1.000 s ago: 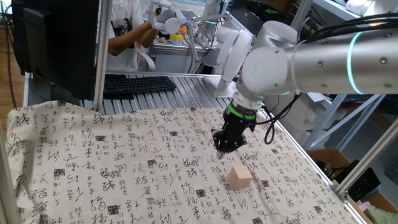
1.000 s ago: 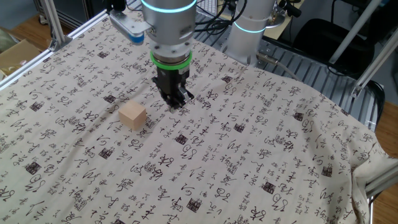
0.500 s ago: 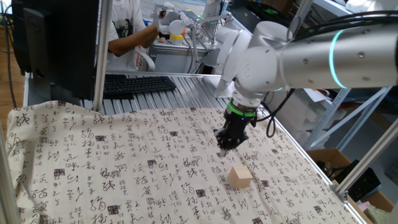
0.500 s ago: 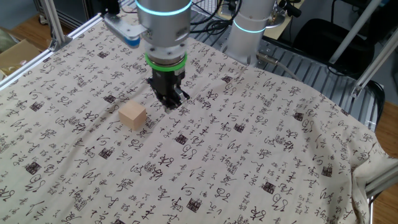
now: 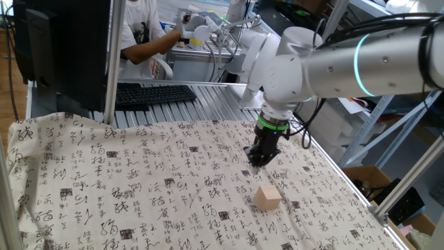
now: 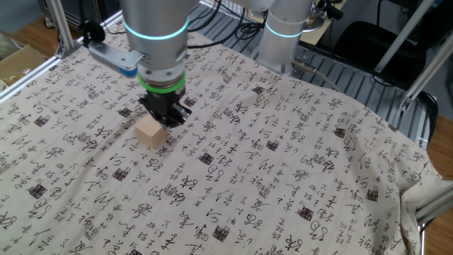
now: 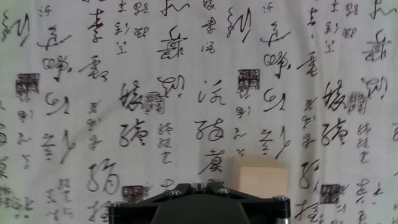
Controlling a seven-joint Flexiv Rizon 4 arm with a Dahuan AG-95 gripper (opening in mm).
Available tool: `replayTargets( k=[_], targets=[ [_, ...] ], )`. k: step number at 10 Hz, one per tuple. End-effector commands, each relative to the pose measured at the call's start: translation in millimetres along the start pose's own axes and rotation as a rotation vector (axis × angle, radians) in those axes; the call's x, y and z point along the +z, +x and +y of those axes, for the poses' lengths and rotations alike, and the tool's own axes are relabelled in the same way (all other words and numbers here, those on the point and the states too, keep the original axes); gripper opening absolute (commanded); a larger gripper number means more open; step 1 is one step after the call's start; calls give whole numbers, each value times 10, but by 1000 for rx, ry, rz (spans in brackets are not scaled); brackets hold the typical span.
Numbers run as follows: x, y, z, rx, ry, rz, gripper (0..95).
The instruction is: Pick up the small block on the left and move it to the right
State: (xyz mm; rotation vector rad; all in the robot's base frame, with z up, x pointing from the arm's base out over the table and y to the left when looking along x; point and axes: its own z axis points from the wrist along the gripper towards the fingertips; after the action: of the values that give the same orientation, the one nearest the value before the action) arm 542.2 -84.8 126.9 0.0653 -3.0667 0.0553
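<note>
Plainly, the small block point(image 5: 267, 197) is a bare wooden cube resting flat on the calligraphy-printed cloth point(image 5: 139, 187), toward the table's edge and with nothing else near it. In the other fixed view the gripper point(image 6: 164, 119) hangs just above and behind the cube point(image 6: 151, 132), not touching it. The hand view shows the cube point(image 7: 262, 177) low in the picture, right of centre, close ahead of the black gripper body point(image 7: 199, 202). The fingertips look drawn close together, but no view shows the gap clearly, so I cannot tell whether they are spread or pressed together. The cube should be light, stiff and not fragile; smooth wood may slip a little. Two opposite flat side faces, taken squarely near mid-height, look the best hold. The loose cloth beneath could wrinkle or drag.
</note>
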Motion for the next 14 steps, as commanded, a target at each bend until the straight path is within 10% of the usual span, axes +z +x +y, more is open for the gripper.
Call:
replayTargets(
  k=[1, 4, 14],
  targets=[
    [53, 5, -130, -22, 4, 7, 0],
    [98, 5, -199, -39, 58, 31, 0],
    [118, 14, -189, 13, -13, 43, 0]
  ],
)
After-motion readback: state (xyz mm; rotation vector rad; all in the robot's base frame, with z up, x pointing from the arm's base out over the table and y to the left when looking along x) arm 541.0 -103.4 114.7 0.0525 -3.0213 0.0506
